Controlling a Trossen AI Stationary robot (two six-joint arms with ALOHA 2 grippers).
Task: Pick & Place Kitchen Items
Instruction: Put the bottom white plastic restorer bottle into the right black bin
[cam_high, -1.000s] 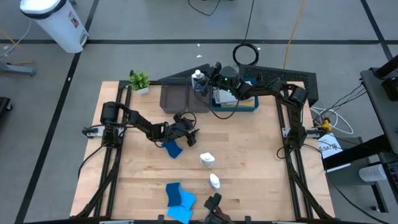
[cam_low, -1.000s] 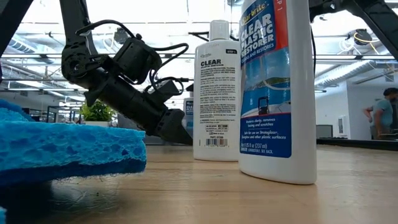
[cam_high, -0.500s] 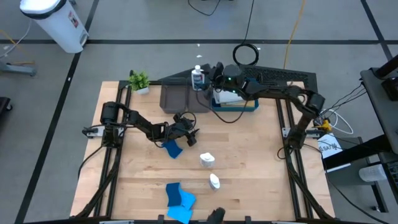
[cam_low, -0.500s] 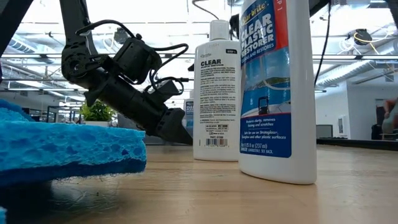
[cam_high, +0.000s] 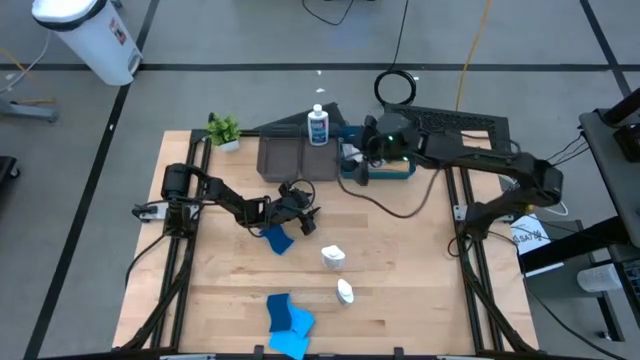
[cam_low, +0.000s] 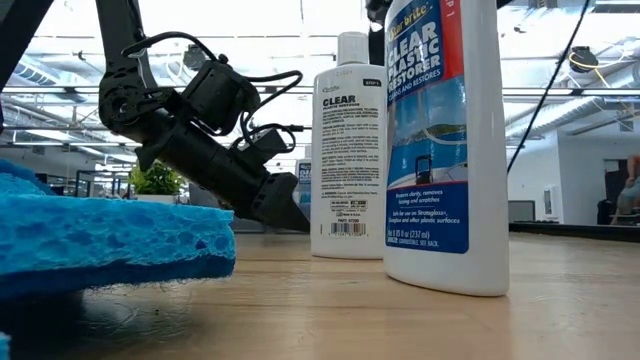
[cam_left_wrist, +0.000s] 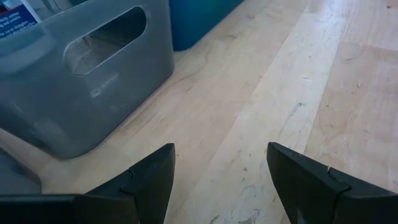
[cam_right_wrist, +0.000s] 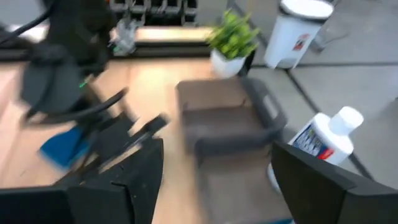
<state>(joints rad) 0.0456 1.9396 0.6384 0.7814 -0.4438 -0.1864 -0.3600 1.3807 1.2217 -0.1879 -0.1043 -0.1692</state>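
My left gripper (cam_high: 308, 222) (cam_left_wrist: 221, 180) is open and empty, low over the wood beside a dark-blue sponge (cam_high: 277, 240) that lies on the table; it also shows in the low view (cam_low: 285, 212). My right gripper (cam_high: 347, 152) (cam_right_wrist: 217, 180) is open and empty over the blue tray (cam_high: 385, 172). A white bottle with a blue label (cam_high: 318, 125) (cam_right_wrist: 326, 140) stands upright in the grey tray (cam_high: 285, 155), at its back. Two more white bottles (cam_high: 333, 257) (cam_high: 345, 292) stand upright on the table. Light-blue sponges (cam_high: 288, 318) lie near the front edge.
A small potted plant (cam_high: 223, 130) stands at the far left corner. The grey tray also shows ahead of my left gripper (cam_left_wrist: 87, 74). In the low view the two bottles (cam_low: 440, 150) (cam_low: 347, 150) and a light-blue sponge (cam_low: 110, 245) stand close to the camera.
My right gripper has drawn back from the far bottle toward the table's right edge, and the arm's elbow has swung out to the right. The bottle stays upright where it was.
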